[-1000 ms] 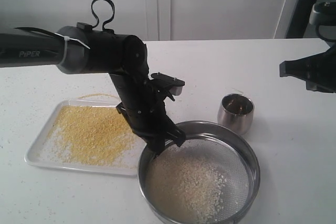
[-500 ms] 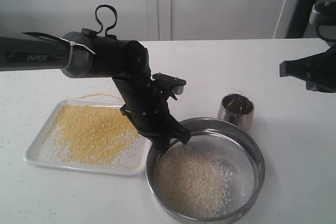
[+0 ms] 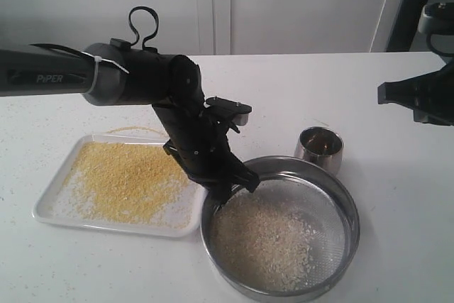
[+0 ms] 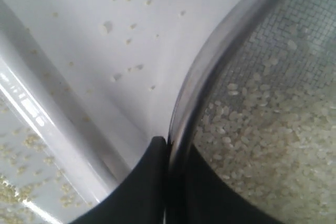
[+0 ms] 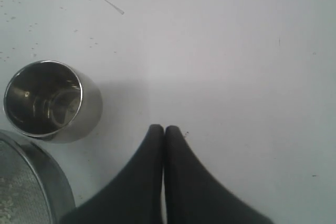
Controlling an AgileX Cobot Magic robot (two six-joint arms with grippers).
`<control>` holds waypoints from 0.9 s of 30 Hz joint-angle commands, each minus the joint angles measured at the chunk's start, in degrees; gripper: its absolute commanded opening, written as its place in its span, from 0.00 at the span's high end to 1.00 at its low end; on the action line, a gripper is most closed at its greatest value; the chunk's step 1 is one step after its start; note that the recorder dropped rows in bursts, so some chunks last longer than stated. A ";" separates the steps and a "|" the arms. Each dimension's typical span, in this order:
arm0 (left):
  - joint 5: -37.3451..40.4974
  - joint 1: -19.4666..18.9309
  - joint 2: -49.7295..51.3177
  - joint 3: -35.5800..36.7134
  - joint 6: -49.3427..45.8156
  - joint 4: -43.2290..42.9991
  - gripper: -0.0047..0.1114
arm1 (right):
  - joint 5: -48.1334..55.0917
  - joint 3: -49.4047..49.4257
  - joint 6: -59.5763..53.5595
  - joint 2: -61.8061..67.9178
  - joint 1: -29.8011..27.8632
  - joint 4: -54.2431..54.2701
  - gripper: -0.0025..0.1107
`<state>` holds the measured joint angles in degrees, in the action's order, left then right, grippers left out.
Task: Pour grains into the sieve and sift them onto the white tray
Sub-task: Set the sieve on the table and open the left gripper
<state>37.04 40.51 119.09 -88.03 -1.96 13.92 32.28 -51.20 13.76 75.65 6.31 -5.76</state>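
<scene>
The round steel-rimmed sieve (image 3: 333, 189) sits on the table to the right of the white tray (image 3: 44, 207), holding pale beige-white grains (image 3: 266, 239) on its mesh. Fine golden-yellow grains (image 3: 120, 175) lie spread over the tray. My left gripper (image 3: 230, 188) is shut on the sieve's far-left rim (image 4: 210, 61), one finger outside and one inside. The tray's rim (image 4: 58, 124) runs close beside it. My right gripper (image 5: 164, 128) is shut on nothing and hangs over bare table, at the right edge of the exterior view (image 3: 418, 97).
A small rounded steel cup (image 3: 318, 148) stands upright behind the sieve, looking nearly bare inside in the right wrist view (image 5: 44, 98). Stray grains dot the white tabletop (image 4: 131, 30). A wall stands beyond the table's far edge.
The left gripper has dragged the sieve a little to the right, away from the tray's edge. The pale grains shifted inside it. The right arm has not moved.
</scene>
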 commanded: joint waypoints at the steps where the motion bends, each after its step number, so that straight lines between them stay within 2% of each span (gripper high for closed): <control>1: -0.10 0.21 -0.39 -0.06 0.78 1.47 0.72 | -0.76 -0.12 0.04 -0.11 -0.24 -0.24 0.98; 3: -0.10 0.21 -0.39 -0.06 0.78 1.47 0.66 | -0.76 -0.12 0.04 -0.11 -0.24 -0.24 0.98; 6: -0.10 0.21 -0.39 -0.06 0.78 1.47 0.63 | -0.76 -0.12 0.04 -0.11 -0.24 -0.24 0.98; 20: 1.04 0.21 -2.60 -0.06 0.78 1.34 0.63 | -0.65 -0.12 0.04 -0.11 -0.24 -0.24 0.98; 27: 7.04 0.21 -4.41 -0.06 0.78 -0.70 0.64 | -0.65 -0.12 0.04 -0.11 -0.24 -0.24 0.98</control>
<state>40.31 40.51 116.05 -88.03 -1.75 13.86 32.28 -51.20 13.76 75.65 6.31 -5.76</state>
